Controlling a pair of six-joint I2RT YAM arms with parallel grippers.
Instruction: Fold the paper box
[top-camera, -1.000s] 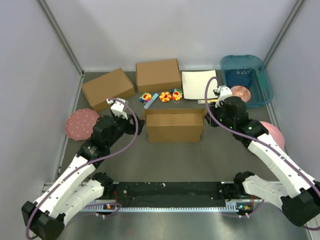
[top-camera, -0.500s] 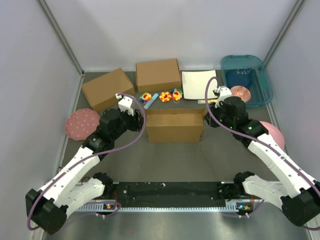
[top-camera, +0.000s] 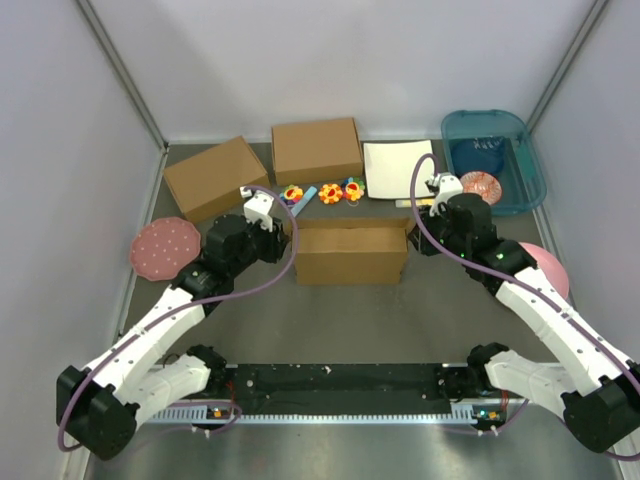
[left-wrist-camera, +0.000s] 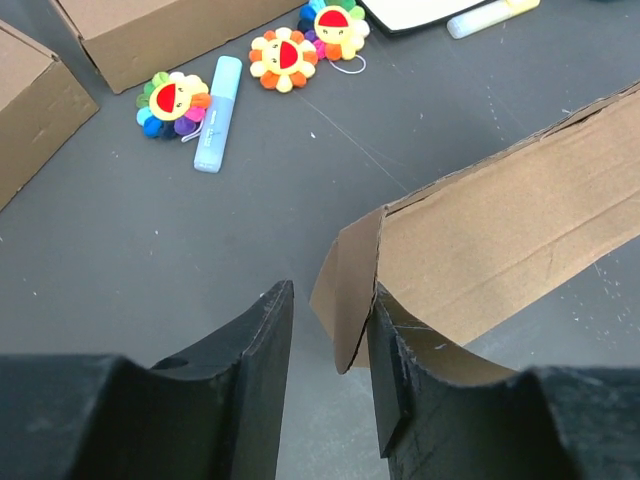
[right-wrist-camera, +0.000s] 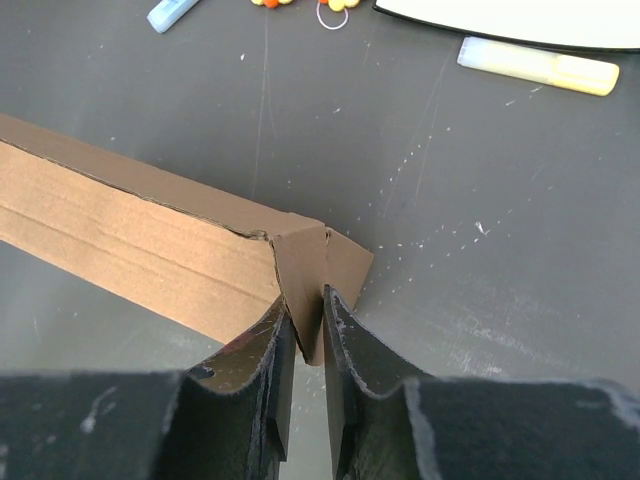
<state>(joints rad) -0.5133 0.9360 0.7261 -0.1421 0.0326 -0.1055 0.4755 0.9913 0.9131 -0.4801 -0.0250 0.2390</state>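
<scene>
The paper box (top-camera: 350, 252) is a brown cardboard mailer standing mid-table, its long wall facing the arms. My left gripper (top-camera: 280, 238) is at its left end. In the left wrist view the end flap (left-wrist-camera: 345, 290) of the box (left-wrist-camera: 520, 220) stands between the open jaws of that gripper (left-wrist-camera: 328, 300), against the right finger, with a gap to the left finger. My right gripper (top-camera: 420, 232) is at the right end. The right wrist view shows this gripper (right-wrist-camera: 306, 305) shut on the folded corner flap (right-wrist-camera: 300, 270) of the box (right-wrist-camera: 130, 230).
Two ready-made cardboard boxes (top-camera: 216, 178) (top-camera: 316, 150) sit at the back, beside a white sheet (top-camera: 398, 170) and a teal bin (top-camera: 493, 160). Flower toys (top-camera: 322, 192) and a blue marker (top-camera: 302, 200) lie just behind the mailer. Pink plates (top-camera: 163, 248) (top-camera: 545, 265) flank the arms. A yellow marker (right-wrist-camera: 538, 66) lies near the sheet.
My left arm has swung right and forward to the box's left end, and its jaws have narrowed round the end flap. The right arm and the box have stayed put.
</scene>
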